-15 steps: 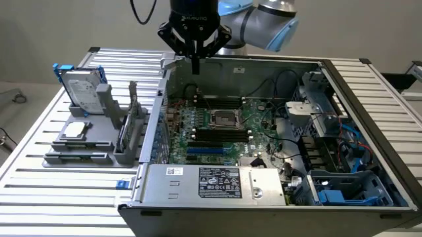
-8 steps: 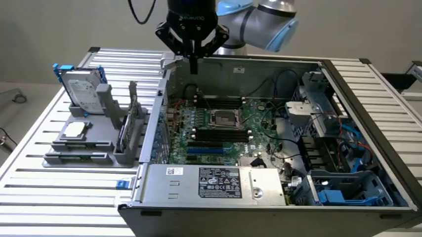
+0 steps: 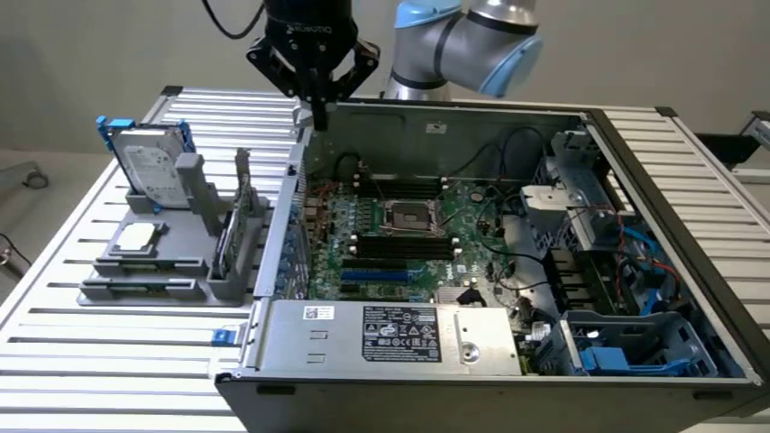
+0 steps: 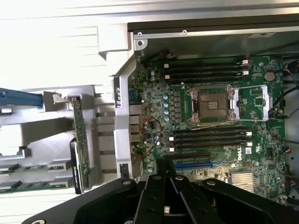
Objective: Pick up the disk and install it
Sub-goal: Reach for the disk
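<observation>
Jaws closed, empty, above PC case (image 3: 448, 126) far edge; disk (image 3: 153, 165) upright in grey rack (image 3: 144, 290), exterior view's left.

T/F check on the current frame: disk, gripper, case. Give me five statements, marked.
1. The disk stands upright in the grey holder, outside the case. True.
2. The gripper is shut on the disk. False: it is shut but holds nothing, and sits over the case's edge, apart from the disk.
3. The case is open and the motherboard is exposed. True.
4. The disk is at the exterior view's right of the case. False: it is at the exterior view's left.
5. The small silver chip sits on the motherboard. False: it lies on the grey holder, below the disk.
</observation>
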### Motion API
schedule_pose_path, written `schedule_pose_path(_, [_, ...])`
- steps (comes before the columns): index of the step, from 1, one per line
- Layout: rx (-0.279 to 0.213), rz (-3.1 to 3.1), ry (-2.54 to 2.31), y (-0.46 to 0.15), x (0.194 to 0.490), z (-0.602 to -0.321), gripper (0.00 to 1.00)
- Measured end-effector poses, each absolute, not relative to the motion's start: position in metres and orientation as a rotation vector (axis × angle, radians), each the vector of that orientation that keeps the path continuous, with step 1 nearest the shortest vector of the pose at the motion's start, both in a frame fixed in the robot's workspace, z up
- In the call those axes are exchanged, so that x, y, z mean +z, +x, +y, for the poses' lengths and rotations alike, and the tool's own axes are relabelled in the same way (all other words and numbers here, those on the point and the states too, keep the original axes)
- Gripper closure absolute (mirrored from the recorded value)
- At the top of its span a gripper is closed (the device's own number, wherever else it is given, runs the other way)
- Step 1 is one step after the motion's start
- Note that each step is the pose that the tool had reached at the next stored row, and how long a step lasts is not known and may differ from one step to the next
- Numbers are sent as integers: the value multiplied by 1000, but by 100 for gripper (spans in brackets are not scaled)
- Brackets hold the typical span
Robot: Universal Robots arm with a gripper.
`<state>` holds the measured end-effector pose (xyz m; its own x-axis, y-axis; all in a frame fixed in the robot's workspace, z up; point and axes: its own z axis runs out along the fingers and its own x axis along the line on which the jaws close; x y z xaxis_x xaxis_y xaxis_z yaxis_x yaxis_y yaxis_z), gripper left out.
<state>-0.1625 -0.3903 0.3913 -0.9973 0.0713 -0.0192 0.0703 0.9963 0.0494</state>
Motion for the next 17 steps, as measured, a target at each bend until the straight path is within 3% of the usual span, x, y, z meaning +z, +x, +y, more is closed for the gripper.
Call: schedule_pose_path(17, [81,3118,111,-240,387,-369,89])
